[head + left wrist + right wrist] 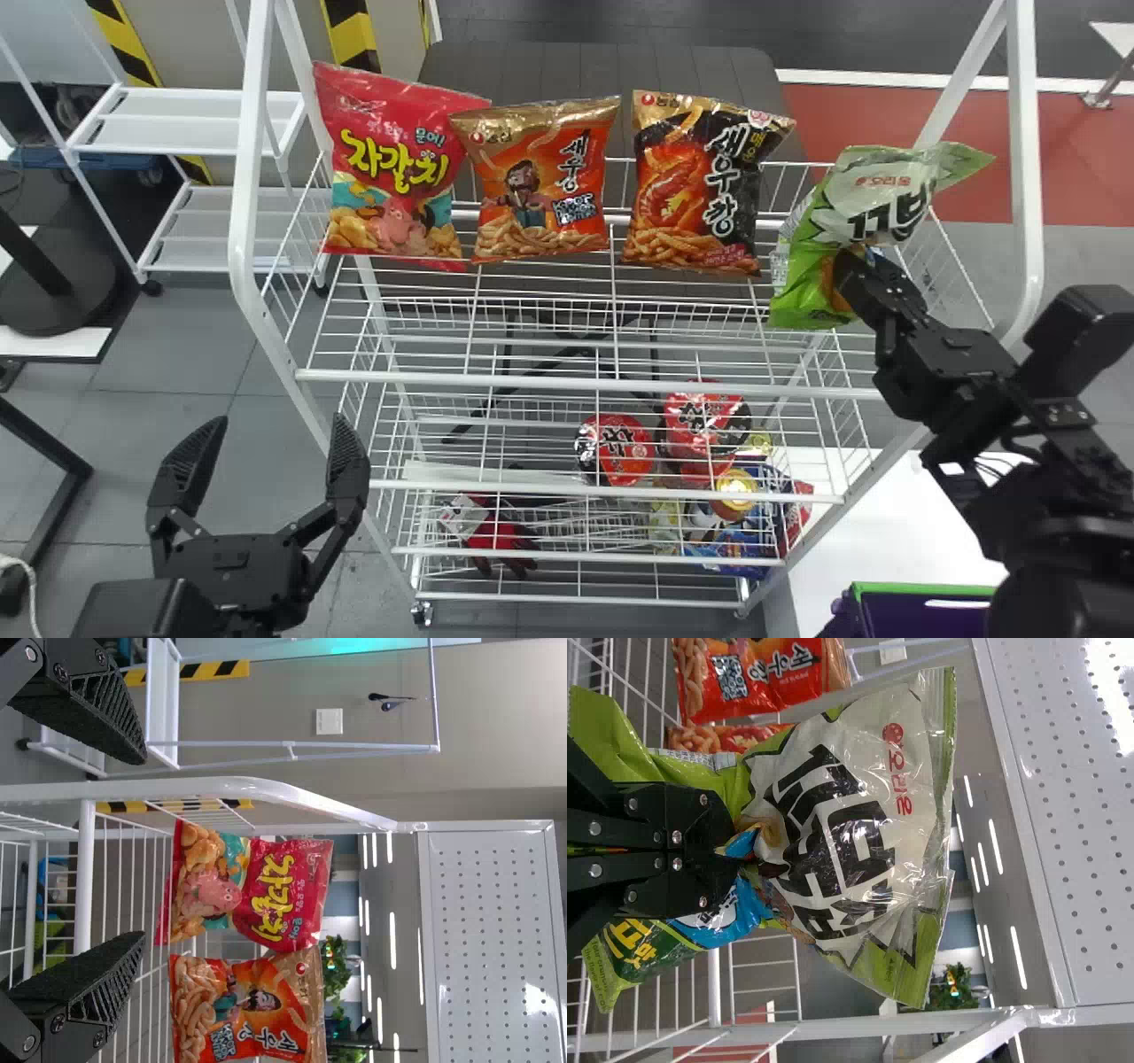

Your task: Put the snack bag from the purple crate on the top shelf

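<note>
My right gripper (864,279) is at the right end of the top shelf (567,381), closed on the green and white snack bag (873,208). The bag leans over the basket wires beside the black and orange bag. In the right wrist view, the right gripper (735,850) pinches the front of the snack bag (842,833), creasing it around the fingertips. My left gripper (266,443) stands open, left of the rack and away from the bags; in the left wrist view, the left gripper (142,850) has nothing between its fingers. The purple crate (926,611) is at the lower right.
A red bag (390,168), an orange bag (540,182) and a black and orange bag (700,182) stand in a row on the top shelf. Cup noodles (616,449) and other packs fill lower shelves. White posts (1028,177) frame the rack.
</note>
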`<action>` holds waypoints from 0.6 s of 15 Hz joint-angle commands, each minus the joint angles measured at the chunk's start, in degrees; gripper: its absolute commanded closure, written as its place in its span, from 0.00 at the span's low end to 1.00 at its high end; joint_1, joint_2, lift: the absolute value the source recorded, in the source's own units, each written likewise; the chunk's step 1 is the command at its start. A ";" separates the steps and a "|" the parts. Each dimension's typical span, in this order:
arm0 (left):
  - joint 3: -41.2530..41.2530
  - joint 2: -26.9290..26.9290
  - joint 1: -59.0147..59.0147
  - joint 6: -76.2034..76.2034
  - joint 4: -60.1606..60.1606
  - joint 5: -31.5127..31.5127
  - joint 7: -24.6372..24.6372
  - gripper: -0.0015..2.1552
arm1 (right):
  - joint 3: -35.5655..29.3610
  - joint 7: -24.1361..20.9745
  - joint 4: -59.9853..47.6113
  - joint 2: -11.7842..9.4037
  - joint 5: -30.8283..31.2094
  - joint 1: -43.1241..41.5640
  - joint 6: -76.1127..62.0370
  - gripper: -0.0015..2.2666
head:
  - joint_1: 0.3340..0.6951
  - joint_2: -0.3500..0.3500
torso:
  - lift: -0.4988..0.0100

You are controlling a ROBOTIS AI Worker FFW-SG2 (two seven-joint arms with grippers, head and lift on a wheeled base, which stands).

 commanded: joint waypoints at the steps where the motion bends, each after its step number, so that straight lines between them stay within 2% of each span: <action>1: 0.41 0.12 0.00 0.04 0.07 0.30 0.00 0.06 | -0.13 -0.78 3.84 0.05 0.23 -3.79 1.15 0.99 | 1.00 0.46 | 0.98; 5: 0.50 0.12 -0.09 -0.14 0.60 0.39 0.00 0.06 | 0.13 -2.80 8.58 0.05 0.76 -7.92 0.62 0.99 | 1.00 0.46 | 0.98; 9: 0.59 0.21 -0.26 -0.14 0.77 0.65 -0.08 0.06 | -1.54 -2.80 11.57 0.05 0.23 -10.03 -0.08 0.99 | 1.00 0.45 | 0.98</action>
